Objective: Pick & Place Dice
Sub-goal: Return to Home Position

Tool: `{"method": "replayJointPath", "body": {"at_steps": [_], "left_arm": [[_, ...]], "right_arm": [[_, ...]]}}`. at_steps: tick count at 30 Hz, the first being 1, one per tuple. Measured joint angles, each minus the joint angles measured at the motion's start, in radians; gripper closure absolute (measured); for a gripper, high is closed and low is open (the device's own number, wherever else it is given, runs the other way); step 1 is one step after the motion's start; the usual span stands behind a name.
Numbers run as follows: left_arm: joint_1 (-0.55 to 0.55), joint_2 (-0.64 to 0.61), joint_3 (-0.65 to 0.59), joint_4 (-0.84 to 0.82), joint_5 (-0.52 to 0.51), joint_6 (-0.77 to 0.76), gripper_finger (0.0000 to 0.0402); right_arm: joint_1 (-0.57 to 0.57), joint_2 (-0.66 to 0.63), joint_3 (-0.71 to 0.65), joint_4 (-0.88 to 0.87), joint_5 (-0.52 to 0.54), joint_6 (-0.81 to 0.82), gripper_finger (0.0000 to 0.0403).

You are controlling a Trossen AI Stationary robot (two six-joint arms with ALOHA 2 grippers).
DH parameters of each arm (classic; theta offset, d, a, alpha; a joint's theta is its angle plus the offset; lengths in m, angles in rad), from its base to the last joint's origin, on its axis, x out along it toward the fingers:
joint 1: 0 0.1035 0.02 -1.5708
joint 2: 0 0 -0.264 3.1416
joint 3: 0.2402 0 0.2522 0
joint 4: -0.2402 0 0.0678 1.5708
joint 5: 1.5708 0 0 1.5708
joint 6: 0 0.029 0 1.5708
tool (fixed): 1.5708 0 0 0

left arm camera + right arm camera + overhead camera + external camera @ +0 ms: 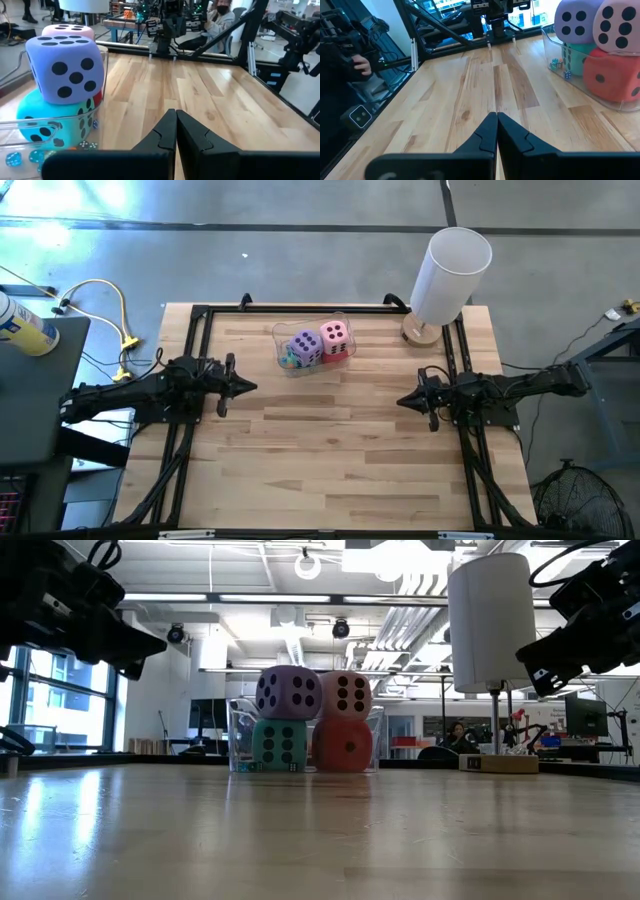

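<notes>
Bright open workshop behind, pale wooden table (330, 450) in front, and everything that matters sits at its far side. The clear bin (237, 735) holds the lot. The purple die (288, 692) sits on top of the teal die (278, 745), and the pink die (346, 694) on top of the red die (343, 745), two stacks side by side. A few tiny dice (12, 159) lie on the bin floor beside them.

The left end effector (252, 387) hangs above the table with its fingers pressed together, nothing in them. The right end effector (400, 400) faces it across the middle, likewise pinched closed and empty.

The bin lies between the two and farther back, along the same far edge as the tall white cylinder (450, 275), and the left end effector is the nearer one. Looks to me like the placing is done. What's left is drawing each arm back along its own side, away from the bin, and nothing stands in either path.
</notes>
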State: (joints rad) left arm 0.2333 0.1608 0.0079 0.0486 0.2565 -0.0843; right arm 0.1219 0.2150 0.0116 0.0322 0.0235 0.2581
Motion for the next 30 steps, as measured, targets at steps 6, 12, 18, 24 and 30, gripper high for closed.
{"method": "replayJointPath", "body": {"at_steps": [6, 12, 18, 24, 30], "left_arm": [[0.0, 0.0, 0.0, 0.0, 0.0, -0.011, 0.0399], [0.0, 0.0, 0.0, 0.0, 0.0, -0.014, 0.0399], [0.0, 0.0, 0.0, 0.0, 0.0, -0.014, 0.0399], [-0.068, -0.004, 0.0, 0.019, -0.034, -0.014, 0.0399], [-0.151, -0.002, 0.0, 0.024, -0.039, -0.014, 0.0399]], "right_arm": [[0.0, 0.0, 0.0, 0.0, 0.0, 0.0, 0.0401], [0.0, 0.0, 0.0, 0.0, 0.0, 0.0, 0.0401], [0.0, 0.0, 0.0, 0.0, 0.0, 0.0, 0.0401], [0.0, 0.0, 0.0, 0.0, -0.001, 0.0, 0.0401], [0.0, 0.0, 0.0, 0.001, -0.001, 0.0, 0.0401]]}}
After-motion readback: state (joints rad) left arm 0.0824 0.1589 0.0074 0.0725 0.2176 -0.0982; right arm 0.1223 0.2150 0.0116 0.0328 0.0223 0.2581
